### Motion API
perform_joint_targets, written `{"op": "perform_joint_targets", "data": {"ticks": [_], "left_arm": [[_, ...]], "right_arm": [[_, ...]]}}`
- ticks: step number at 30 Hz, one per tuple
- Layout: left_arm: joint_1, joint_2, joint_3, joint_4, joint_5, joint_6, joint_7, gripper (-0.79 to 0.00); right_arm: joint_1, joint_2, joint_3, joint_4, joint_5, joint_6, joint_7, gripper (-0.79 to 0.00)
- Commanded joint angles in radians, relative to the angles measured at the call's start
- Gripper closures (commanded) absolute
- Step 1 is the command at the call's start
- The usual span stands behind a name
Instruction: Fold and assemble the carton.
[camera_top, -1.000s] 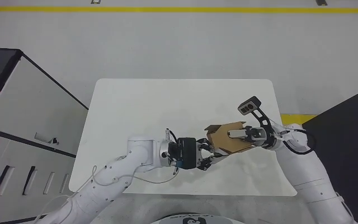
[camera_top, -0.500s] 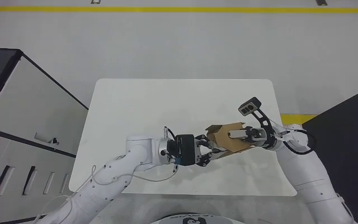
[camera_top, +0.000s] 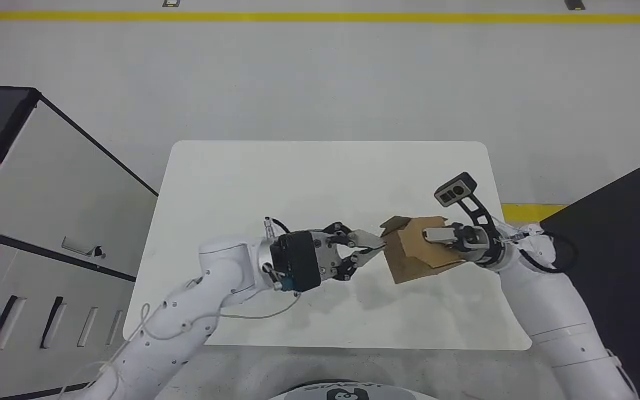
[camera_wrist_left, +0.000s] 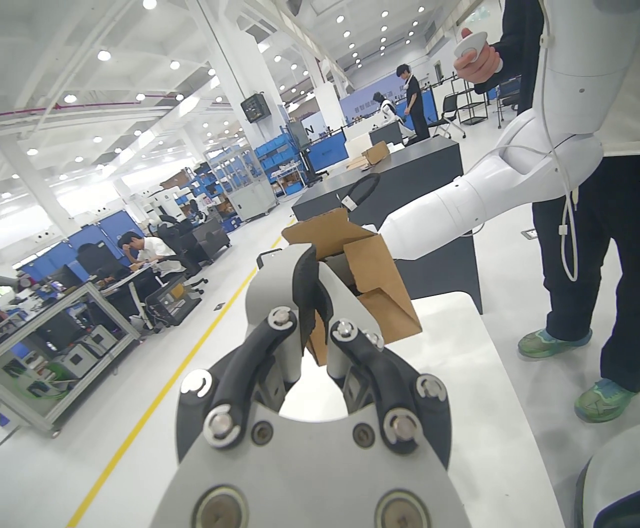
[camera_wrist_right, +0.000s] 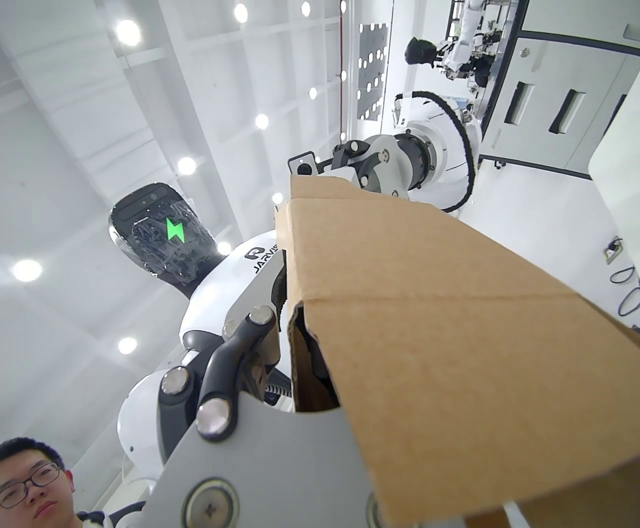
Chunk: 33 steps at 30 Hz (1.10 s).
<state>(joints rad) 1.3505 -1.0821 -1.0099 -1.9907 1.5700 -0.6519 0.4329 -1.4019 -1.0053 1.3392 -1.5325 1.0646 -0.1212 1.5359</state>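
The right gripper (camera_top: 441, 237) is clamped on a wall of the brown carton (camera_top: 412, 262), holding it tilted over the right side of the tabletop (camera_top: 250, 180), about midway between the far and near edges. The left gripper (camera_top: 372, 247), just to the left, has its fingertips pinched together at the carton's open end. I cannot tell whether cardboard sits between them.

A gripper has room to pass over the far half and the left side of the table (camera_top: 250, 180). Toward the right, the carton (camera_top: 415, 258) blocks the way, closed in between the left gripper (camera_top: 380, 244) and the right gripper (camera_top: 432, 237).
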Motion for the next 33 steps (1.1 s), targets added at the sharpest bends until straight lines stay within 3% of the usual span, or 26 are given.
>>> {"op": "perform_joint_targets", "data": {"ticks": [1, 8, 19, 33], "left_arm": [[0.001, 0.000, -0.008, -0.008, 0.018, 0.026, 0.007, 0.000], [-0.014, -0.002, -0.013, -0.010, 0.068, 0.081, 0.024, 0.000], [-0.083, -0.020, 0.059, 0.068, 0.051, 0.056, 0.053, 0.000], [-0.102, -0.030, 0.101, 0.087, 0.034, 0.034, 0.078, 0.000]], "right_arm": [[-0.001, 0.003, -0.003, -0.001, 0.009, 0.005, 0.000, 0.000], [-0.004, 0.017, -0.017, -0.007, 0.019, 0.013, 0.000, 0.000], [0.002, 0.038, -0.057, -0.031, 0.033, 0.013, 0.000, 0.000], [0.024, 0.055, -0.101, -0.019, 0.089, 0.001, 0.000, 0.000]]}}
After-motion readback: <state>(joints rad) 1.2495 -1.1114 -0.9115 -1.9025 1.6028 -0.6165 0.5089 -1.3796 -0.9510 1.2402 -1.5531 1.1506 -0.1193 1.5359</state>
